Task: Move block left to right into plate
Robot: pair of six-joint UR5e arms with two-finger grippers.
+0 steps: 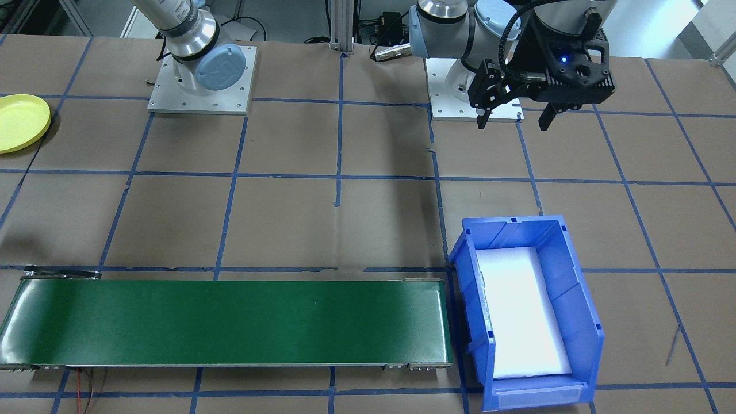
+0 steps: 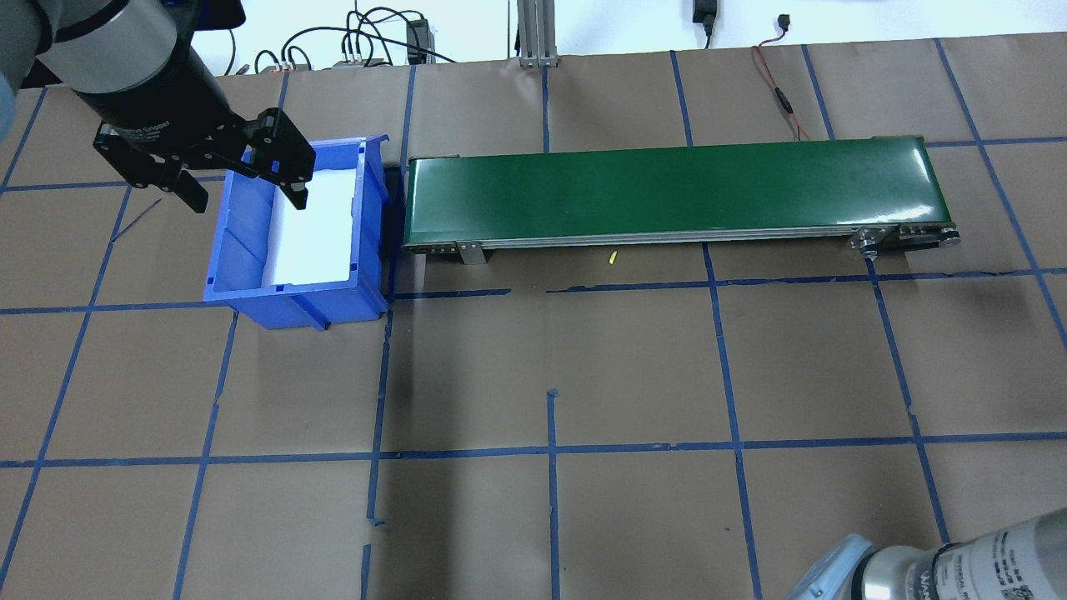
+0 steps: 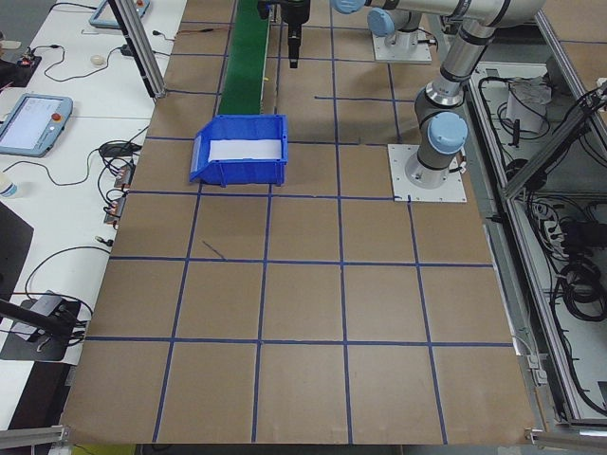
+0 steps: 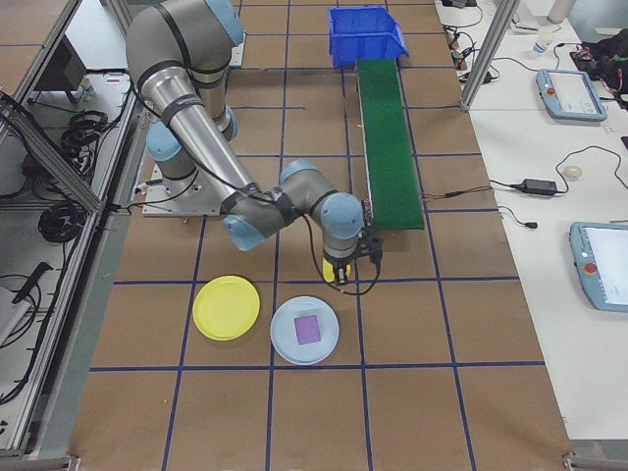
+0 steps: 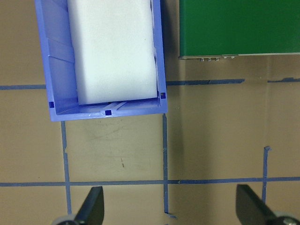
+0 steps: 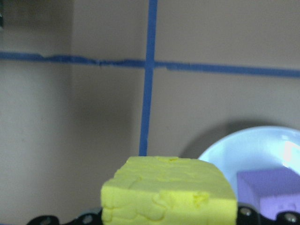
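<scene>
Front-facing view: the brown tabletop [image 1: 368, 218] carries a blue tape grid; the yellow plate [image 1: 22, 122] lies at one end edge, and the left gripper [image 1: 513, 119] hangs released above the tabletop. Overhead view: a green conveyor [image 2: 675, 193] adjoins a blue bin [image 2: 292, 287]. Right exterior view: benches flank the tabletop. Right wrist view: the right gripper [image 6: 168, 216] grasps the yellow block [image 6: 168, 194] beside a pale-blue plate [image 6: 248, 150].

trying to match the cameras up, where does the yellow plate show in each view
Exterior front-facing: yellow plate at the left edge, partly cut off.
Overhead exterior: not in it.
Exterior left: not in it.
Exterior right: lower left of centre, beside the light blue plate.
Left wrist: not in it.
Right wrist: not in it.
Shared landmark: the green conveyor, also seen overhead.
</scene>
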